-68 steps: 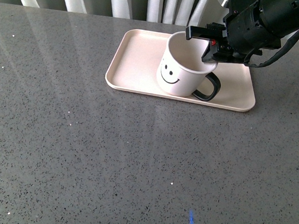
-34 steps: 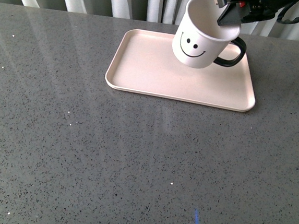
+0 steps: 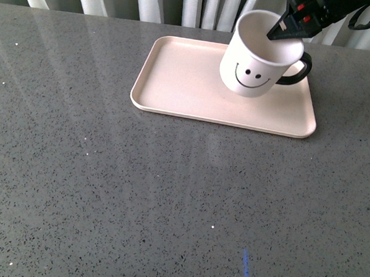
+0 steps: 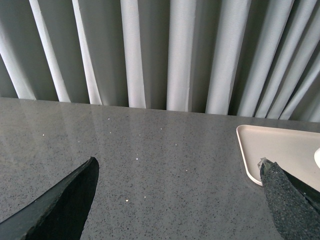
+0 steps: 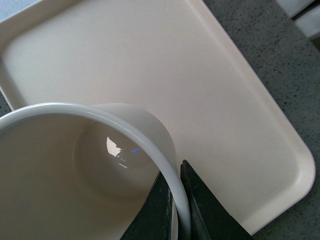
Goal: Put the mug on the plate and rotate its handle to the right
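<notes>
Our right claw [image 3: 276, 34] clamps the cream-white ceramic mug [image 3: 253, 67] above the pink rectangular plate's [image 3: 177, 79] right end. Next we lower it, black handle [image 3: 302, 68] rightward.

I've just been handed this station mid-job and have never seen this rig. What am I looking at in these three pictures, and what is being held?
This is a two-armed robot, and each arm ends in a two-finger gripper. The wide picture comes from a camera on its body, looking forward over a grey table. On the table lies a pale pink plate.

The right gripper pinches the rim of the mug. The mug hangs tilted over the plate, with its black handle pointing right. I cannot tell whether its base touches the plate.

The close-up is from the right wrist. It shows two dark fingers clamping the rim, one inside and one outside.

The last picture is from the left wrist. The left gripper is open and empty, facing curtains.
</notes>
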